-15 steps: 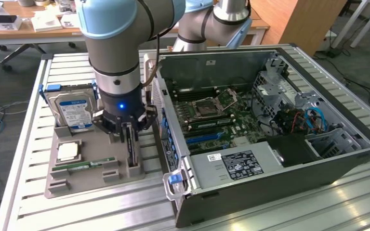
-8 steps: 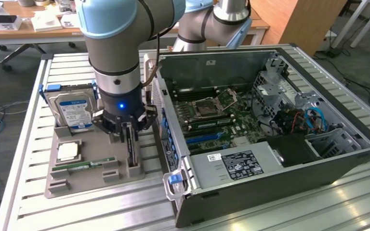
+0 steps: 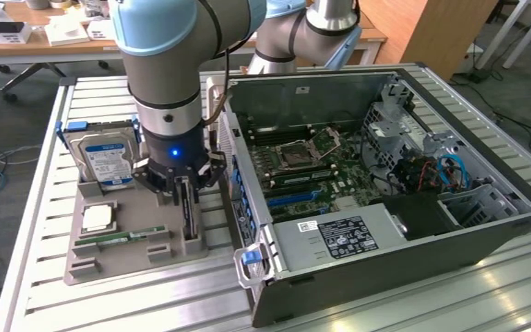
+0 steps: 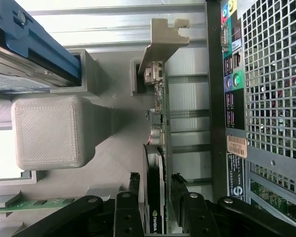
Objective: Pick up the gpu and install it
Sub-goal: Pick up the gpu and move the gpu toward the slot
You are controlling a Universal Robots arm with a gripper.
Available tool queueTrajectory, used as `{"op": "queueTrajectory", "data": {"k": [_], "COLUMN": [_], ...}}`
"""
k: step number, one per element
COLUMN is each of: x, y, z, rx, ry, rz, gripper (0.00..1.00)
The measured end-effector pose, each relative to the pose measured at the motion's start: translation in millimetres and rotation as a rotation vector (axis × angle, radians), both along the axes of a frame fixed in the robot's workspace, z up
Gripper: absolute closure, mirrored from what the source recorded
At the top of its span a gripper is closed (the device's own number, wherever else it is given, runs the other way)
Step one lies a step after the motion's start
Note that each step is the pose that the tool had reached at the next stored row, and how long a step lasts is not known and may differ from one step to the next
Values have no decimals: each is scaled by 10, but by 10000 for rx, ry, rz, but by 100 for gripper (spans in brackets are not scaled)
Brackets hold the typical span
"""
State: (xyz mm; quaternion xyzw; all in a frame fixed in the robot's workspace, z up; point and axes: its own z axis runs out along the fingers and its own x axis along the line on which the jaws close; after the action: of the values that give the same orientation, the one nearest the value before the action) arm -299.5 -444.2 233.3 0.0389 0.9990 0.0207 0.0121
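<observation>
Gpu (image 3: 190,220) on edge in a slot of the grey parts tray (image 3: 118,266), lower left of the exterior view, just beside the open computer case (image 3: 487,228) but outside it. Gripper (image 3: 188,197) directly over the card, lowered onto it, pincer part shut with one finger on each side of the gpu and pinching it. Seen from the exterior view alone: robot arm (image 3: 169,83) upright above the tray; hard drive (image 3: 107,160) with a blue-white label standing at the tray's far end; processor chip (image 3: 97,218) and green memory stick (image 3: 122,238) lying flat in the tray, toward the frame's lower left; motherboard (image 3: 303,162) and labelled power supply (image 3: 344,238) inside the case, centre and lower centre; everything on a slatted metal table (image 3: 431,304). Seen from the wrist view alone: card edge-on between the black fingers (image 4: 133,192); black fan shroud (image 4: 151,173) facing one finger, bare board facing the other; silver bracket (image 4: 164,39) at the card's far end, seated by a notch in the tray; case's rear port panel (image 4: 232,89) and vent grille (image 4: 278,74) close alongside the card; blue rail (image 4: 37,47) of the hard drive beyond a grey tray block (image 4: 49,131).
</observation>
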Motion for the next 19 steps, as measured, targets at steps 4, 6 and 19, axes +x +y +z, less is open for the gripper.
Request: {"op": "queueTrajectory", "data": {"k": [4,6,19], "x": [9,11,10], "y": [-3,-5,-8], "z": [0,0,-3], "rx": [-1,-1,-5], "ry": [1,1,1], "rz": [-36,-53,-227], "gripper": [61,61,61]}}
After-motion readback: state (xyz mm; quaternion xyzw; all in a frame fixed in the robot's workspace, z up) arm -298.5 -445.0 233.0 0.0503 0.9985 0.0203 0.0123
